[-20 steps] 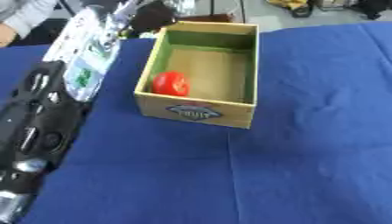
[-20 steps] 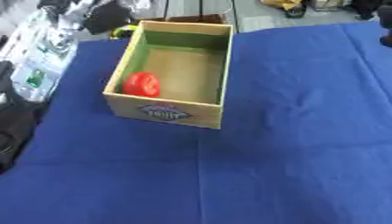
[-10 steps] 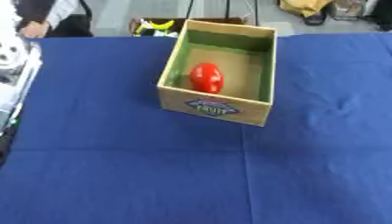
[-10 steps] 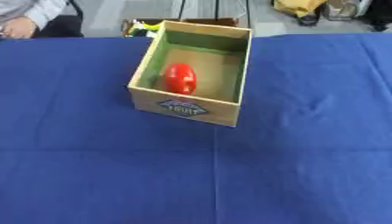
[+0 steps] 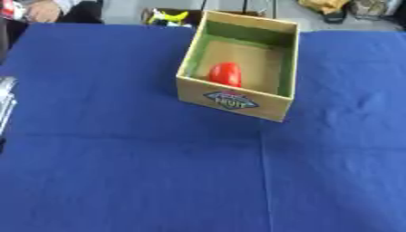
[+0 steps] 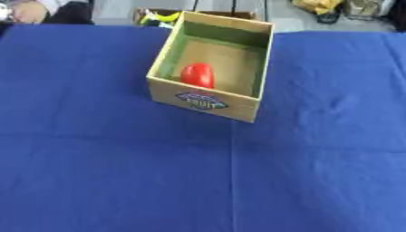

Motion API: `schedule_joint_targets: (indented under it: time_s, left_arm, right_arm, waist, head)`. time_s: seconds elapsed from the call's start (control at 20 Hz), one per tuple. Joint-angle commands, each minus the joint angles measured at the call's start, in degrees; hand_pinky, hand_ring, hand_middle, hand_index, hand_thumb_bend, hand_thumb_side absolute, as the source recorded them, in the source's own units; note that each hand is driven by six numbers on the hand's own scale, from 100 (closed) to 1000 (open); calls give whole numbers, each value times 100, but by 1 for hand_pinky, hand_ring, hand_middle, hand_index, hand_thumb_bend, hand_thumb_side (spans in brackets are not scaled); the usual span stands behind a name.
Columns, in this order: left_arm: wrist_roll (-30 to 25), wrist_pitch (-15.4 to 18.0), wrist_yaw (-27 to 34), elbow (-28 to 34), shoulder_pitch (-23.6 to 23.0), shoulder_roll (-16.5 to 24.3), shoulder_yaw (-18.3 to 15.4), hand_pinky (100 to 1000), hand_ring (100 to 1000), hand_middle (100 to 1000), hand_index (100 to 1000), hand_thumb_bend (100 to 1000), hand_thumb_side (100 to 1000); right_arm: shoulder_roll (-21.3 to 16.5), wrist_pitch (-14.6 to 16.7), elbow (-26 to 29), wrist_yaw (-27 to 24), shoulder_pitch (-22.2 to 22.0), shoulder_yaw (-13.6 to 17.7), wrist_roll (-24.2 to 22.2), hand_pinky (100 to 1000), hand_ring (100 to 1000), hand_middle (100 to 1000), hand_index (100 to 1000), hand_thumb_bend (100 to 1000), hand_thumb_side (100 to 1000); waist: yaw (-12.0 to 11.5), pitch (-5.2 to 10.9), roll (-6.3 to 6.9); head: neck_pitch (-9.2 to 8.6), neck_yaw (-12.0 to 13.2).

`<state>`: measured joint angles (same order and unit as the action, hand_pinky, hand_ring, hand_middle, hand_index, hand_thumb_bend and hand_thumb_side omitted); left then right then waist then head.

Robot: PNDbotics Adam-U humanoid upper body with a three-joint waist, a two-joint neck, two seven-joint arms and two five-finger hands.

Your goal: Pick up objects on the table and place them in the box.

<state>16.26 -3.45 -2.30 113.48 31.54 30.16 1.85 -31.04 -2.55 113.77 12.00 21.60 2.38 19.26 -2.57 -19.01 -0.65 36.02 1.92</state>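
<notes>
Only a silver sliver of the left hand (image 5: 4, 103) showed, at the left edge of the left eye view, and whether it was open or closed could not be told. The right hand appeared in neither view.

The red object (image 5: 225, 74) lay well apart from that hand, off to its right and farther out across the table, with a wide stretch of blue cloth (image 5: 119, 172) between them. It touched nothing of the robot.

It lay inside the cardboard box (image 5: 238, 103), an open-topped carton with green inner walls and a fruit label on its near outer wall. The box stood askew on the cloth, its near right corner turned toward the robot. The red object was the only thing to be seen in it, lying on the floor by the near wall, closer to the wall on the hand's side than to the opposite one.

The object was oval. Its long axis ran roughly from the near wall toward the far wall, along the box's length and across the line from the hand.
</notes>
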Motion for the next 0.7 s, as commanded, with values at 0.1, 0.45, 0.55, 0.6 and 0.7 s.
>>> schedule_joint_targets:
  time_s: [0.1,0.45,0.55,0.6,0.7]
  left_arm:
    - [-114,457,236,111,-200,-190,-137,559,729,711,912,229,1000]
    - [-235,1028,511,111,-547,-610,-244,561,729,712,913,241,1000]
    - [-261,1087,554,111,-596,-691,-257,559,728,711,912,240,1000]
    - [-273,1103,570,111,-618,-731,-263,557,726,710,913,241,1000]
    - [-286,1130,611,111,-664,-817,-274,554,724,709,912,241,1000]
  right_arm:
    - [-44,2,82,-17,4,108,75,805,866,827,840,100,1000]
    - [12,83,82,-50,-43,156,208,803,863,825,839,100,1000]
    - [25,127,82,-68,-52,161,244,805,862,824,839,100,1000]
    - [32,152,82,-77,-56,162,261,806,862,823,838,100,1000]
    - [45,198,82,-94,-62,165,293,809,861,822,838,100,1000]
  waist:
    - [-30,142,-30]
    - [-64,149,-86]
    - [-70,143,-93]
    - [-74,137,-94]
    - [-80,121,-93]
  head:
    - [-1,-111]
    - [-47,-213]
    - [-37,-216]
    - [-36,-220]
    - [-44,-236]
